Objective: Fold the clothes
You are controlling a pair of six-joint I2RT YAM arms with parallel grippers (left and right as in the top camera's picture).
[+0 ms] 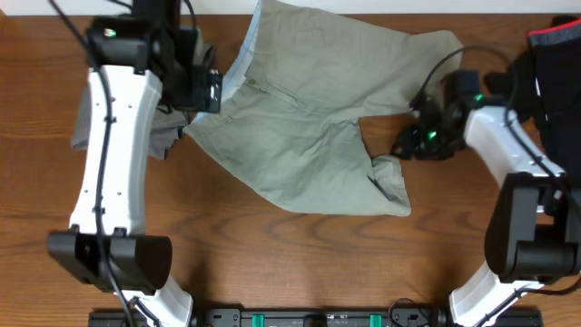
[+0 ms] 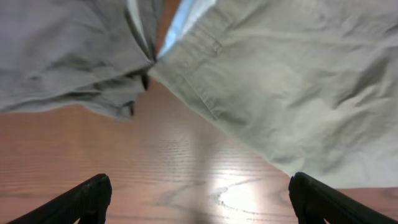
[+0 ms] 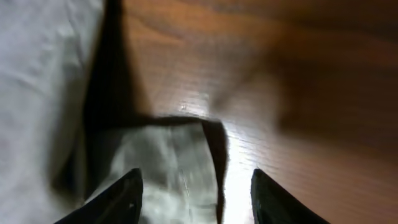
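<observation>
Overhead: khaki trousers [image 1: 309, 118] lie mostly flat on the table [image 1: 272, 263], grey shorts [image 1: 162, 134] bunched beside their waistband [image 1: 238, 68], left gripper [image 2: 199, 193] wide open and empty, right gripper [image 3: 196, 186] parted over a leg hem [image 1: 390, 173], and it's soft, limp cotton, so you pinch hem corners or waistband.

The left arm [image 1: 113, 154] hides most of the shorts [image 1: 163, 138].

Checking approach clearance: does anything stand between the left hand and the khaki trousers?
Nothing visible does. Only bare table lies between the open left hand and the khaki trousers. The grey shorts lie beside the trousers, out of the path.
</observation>
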